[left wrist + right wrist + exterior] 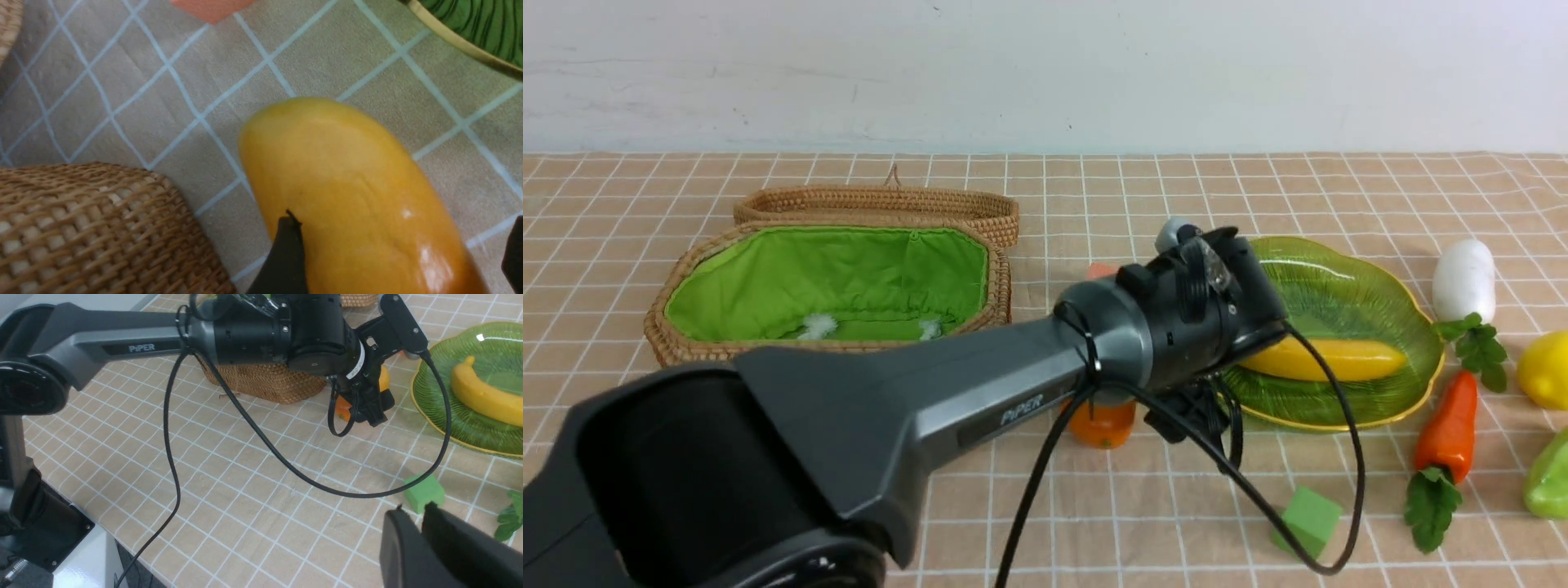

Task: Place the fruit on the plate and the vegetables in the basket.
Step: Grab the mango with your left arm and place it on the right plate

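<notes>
My left gripper [402, 228] is open and straddles the orange-yellow mango [351, 196], which lies on the cloth between the basket [662, 335] and the plate [1339, 269]. One finger [286, 253] touches the mango; the other stands apart from it. In the front view the mango [1103, 425] shows under the left wrist. The banana [1327, 359] lies on the plate. The lemon [1545, 369], white radish [1463, 279], carrot [1450, 425] and green pepper [1552, 474] lie right of the plate. My right gripper [412, 514] is part open and empty above the cloth. The eggplant is not in view.
The basket stands open, green lining empty, its lid [882, 204] lying behind it. A small green cube [1307, 516] lies in front of the plate. A small orange cube [1101, 269] sits behind the left wrist. The left arm's cable [1258, 498] loops over the cloth.
</notes>
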`<state>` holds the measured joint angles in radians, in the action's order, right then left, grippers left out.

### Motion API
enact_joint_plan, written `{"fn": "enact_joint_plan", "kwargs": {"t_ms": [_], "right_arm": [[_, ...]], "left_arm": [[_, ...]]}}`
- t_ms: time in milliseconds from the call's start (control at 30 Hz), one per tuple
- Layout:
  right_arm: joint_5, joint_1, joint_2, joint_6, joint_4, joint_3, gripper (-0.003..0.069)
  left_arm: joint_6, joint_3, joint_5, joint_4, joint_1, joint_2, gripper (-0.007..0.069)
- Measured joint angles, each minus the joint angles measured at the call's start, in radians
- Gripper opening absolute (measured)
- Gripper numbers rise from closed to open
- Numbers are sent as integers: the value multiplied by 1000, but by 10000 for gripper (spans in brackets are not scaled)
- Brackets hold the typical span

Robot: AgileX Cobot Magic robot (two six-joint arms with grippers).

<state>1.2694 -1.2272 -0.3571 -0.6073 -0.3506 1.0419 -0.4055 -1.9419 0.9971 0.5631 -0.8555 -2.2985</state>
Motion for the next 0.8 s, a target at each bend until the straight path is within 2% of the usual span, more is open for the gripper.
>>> {"fn": "enact_joint_plan", "kwargs": {"t_ms": [200,300,567,667,733,800], "right_arm": [[0,0,0,0,3,0,85],[0,0,0,0,3,0,85],[0,0,0,0,-11,0,85],[0,0,0,-4,-55,0,86],[0,0,0,-41,-120,0,87],[0,0,0,-57,-133,0,87]], "left_arm": [[-3,-4,-32,-131,77,-33,571],[-2,-4,-33,-146,82,-33,538],[23,-135,84,-146,47,-4,538],[87,-198,26,-154,28,18,538],[170,-253,-127,-215,14,24,538],[200,-265,-225,-262,13,14,538]]}}
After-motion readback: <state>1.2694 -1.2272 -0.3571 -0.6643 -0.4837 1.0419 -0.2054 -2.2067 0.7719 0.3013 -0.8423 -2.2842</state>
